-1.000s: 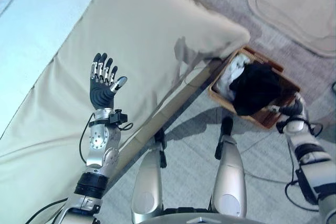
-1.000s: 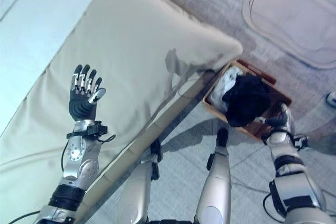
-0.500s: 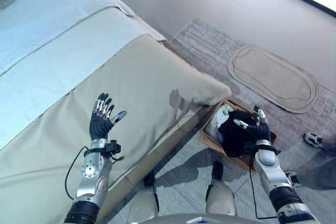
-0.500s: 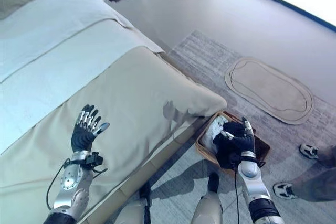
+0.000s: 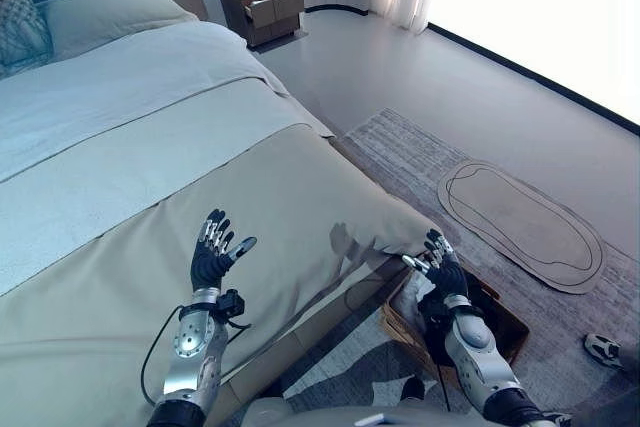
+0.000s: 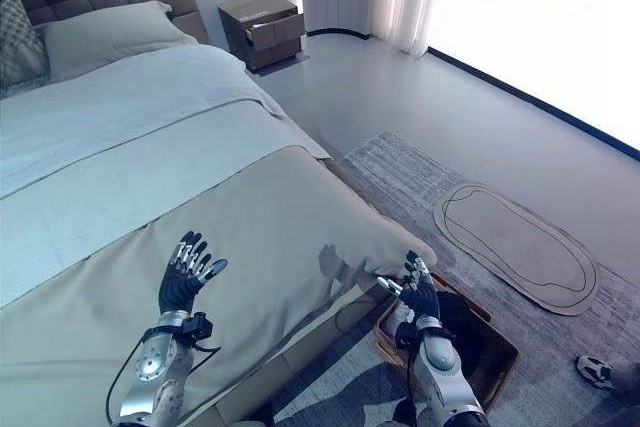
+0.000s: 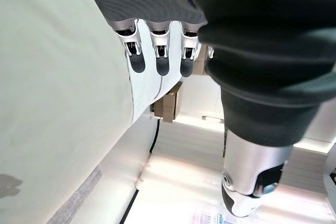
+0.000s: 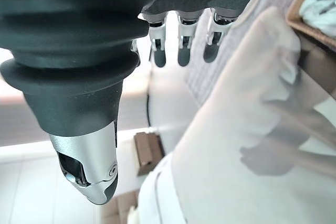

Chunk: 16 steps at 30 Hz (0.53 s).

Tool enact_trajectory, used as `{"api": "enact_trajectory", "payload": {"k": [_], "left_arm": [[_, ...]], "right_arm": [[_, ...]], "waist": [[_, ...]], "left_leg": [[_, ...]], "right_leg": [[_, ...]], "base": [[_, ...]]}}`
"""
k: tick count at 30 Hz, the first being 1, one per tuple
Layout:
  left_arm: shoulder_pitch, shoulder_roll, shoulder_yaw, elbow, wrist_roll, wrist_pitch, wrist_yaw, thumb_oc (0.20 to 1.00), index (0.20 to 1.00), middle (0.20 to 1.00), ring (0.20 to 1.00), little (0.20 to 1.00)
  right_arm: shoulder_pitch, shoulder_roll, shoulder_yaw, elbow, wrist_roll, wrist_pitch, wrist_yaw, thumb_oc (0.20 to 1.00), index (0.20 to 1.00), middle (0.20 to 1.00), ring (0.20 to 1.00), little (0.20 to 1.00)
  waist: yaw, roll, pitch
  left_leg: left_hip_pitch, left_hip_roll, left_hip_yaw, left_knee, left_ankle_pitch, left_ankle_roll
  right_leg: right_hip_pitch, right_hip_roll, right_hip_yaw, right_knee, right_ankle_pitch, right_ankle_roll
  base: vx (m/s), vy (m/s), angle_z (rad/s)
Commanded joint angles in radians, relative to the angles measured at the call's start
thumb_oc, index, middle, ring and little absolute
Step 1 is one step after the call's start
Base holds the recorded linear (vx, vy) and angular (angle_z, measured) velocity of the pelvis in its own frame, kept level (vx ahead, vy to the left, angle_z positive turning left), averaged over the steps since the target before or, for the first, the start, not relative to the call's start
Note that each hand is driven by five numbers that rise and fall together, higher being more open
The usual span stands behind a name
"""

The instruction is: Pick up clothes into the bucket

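the right hand [image 5: 440, 269] hovers with fingers spread and empty just above the bucket [image 5: 505, 319] on the floor by the bed [image 5: 150, 177]; dark clothes [image 6: 470, 332] lie inside it, below that hand. the left hand [image 5: 212, 257] is raised open over the bed.

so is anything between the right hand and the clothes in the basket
Nothing visible. The right hand, fingers open, hovers just above the basket by the bed corner, with the dark clothes lying uncovered inside.
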Motion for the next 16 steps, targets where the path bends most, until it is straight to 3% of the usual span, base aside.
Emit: {"api": "enact_trajectory", "payload": {"k": [1,16], "left_arm": [[-0.049,0.036,-0.008,-0.043,0.059,-0.032,-0.007,1.000,1.000,1.000,1.000,1.000],[-0.025,0.029,0.006,-0.080,0.077,-0.029,-0.014,1.000,1.000,1.000,1.000,1.000]], "right_arm": [[-0.021,-0.001,0.000,-0.093,-0.083,-0.019,0.018,1.000,1.000,1.000,1.000,1.000],[-0.019,-0.005,-0.009,-0.090,-0.084,-0.017,0.022,1.000,1.000,1.000,1.000,1.000]], "waist": [[0.030,-0.022,0.004],[0.037,-0.027,-0.004]], "left_leg": [[-0.004,-0.009,-0.006,0.008,-0.016,-0.004],[0.002,-0.014,-0.024,-0.001,-0.014,-0.001]], "right_leg": [[-0.040,-0.034,0.032,0.120,-0.033,0.017],[-0.026,-0.041,0.013,0.125,-0.035,0.022]], "base": [[0.02,0.020,0.14],[0.01,0.004,0.07]]}}
